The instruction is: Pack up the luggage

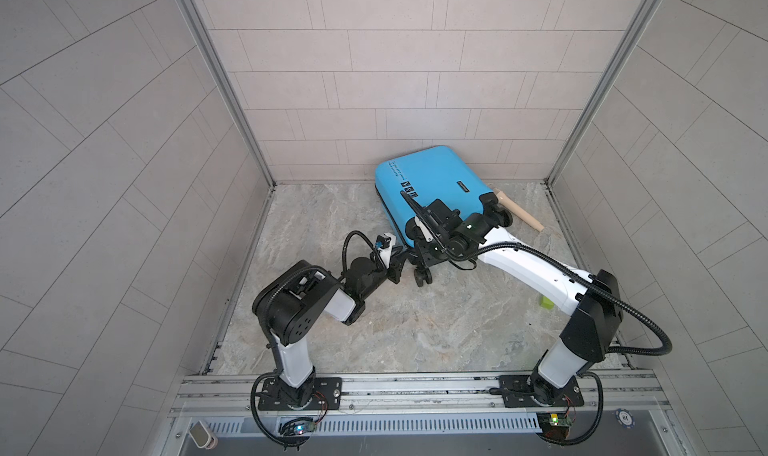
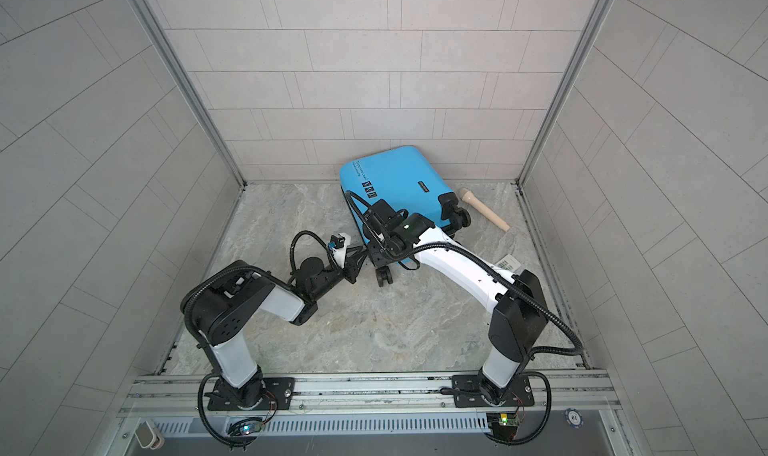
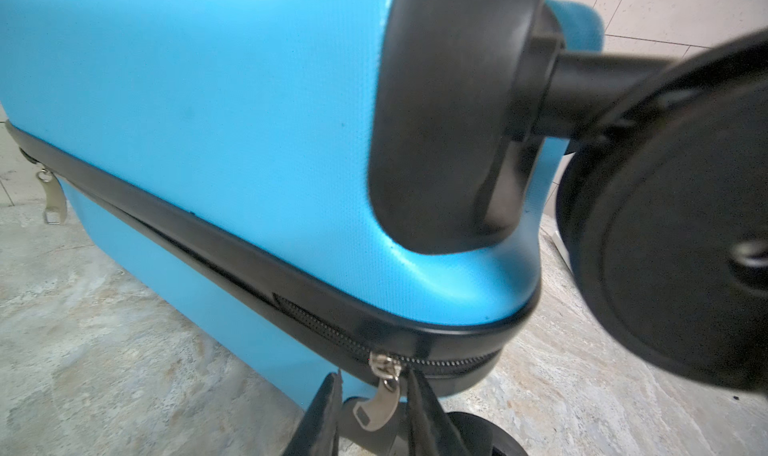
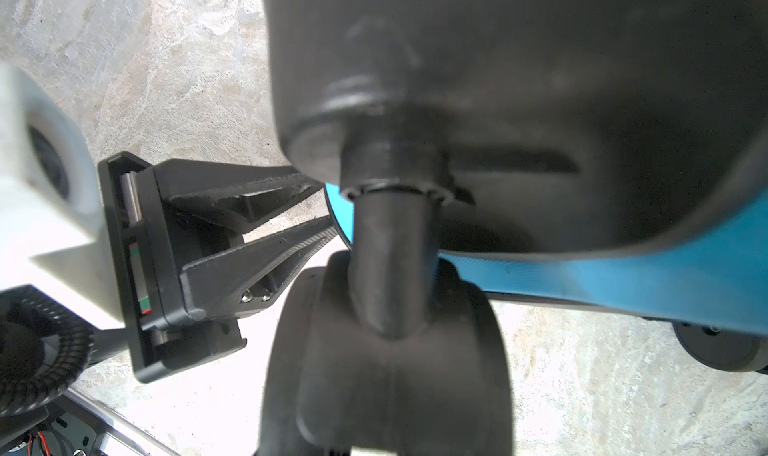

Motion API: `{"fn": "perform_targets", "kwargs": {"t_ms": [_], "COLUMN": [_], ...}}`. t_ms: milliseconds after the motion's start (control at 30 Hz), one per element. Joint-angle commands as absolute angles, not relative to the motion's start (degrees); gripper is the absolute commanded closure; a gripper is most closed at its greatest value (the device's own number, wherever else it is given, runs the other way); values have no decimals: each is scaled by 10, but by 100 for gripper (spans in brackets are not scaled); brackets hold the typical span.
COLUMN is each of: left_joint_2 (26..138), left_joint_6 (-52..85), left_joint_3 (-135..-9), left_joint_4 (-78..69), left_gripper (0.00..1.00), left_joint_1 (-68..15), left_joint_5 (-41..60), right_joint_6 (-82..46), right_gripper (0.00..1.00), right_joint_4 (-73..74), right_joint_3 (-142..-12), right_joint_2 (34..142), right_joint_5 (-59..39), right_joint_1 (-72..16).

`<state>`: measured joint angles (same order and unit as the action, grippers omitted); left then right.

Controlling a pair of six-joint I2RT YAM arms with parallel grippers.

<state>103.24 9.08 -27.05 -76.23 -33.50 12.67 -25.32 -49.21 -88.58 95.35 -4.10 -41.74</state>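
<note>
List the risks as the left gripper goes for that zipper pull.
1. The zipper pull hangs loose between the left gripper's open fingers; it could swing out as they close.
2. The luggage lies on a smooth floor; tugging the pull may drag it along.

Bright, even light; blurred wrist close-ups.

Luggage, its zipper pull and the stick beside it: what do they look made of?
Luggage: probably hard plastic; fine pebbled blue shell with soft highlights. Zipper pull: metal, judging by its silvery brushed shine. Stick: possibly wood or beige plastic; matt, too small to tell.
</note>
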Motion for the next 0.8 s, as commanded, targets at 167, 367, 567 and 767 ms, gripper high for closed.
{"fn": "perform_targets", "kwargs": {"t_ms": [167,367,567,767], "left_joint_2": [1049,1061,1064,1064], "left_joint_6": [78,70,65,62], "left_joint_3": [-267,-272,-292,-316], "left_joint_4": [-763,-764,-762,-747], "left_gripper": [71,73,76,79], "left_joint_1": [-331,-332,-331,-331], "left_joint_5": [137,136,140,151], "right_joint_6": [-251,-251,-251,-251], "right_gripper": [100,100,100,100], "right_joint_4": [-465,-465,-469,-470], "right_joint_3": [-919,-922,-923,-922], "right_joint_2": [911,911,912,911], "right_joint_5": [-57,-59,-60,-59], "right_joint_1": [-431,-431,-431,-431]}}
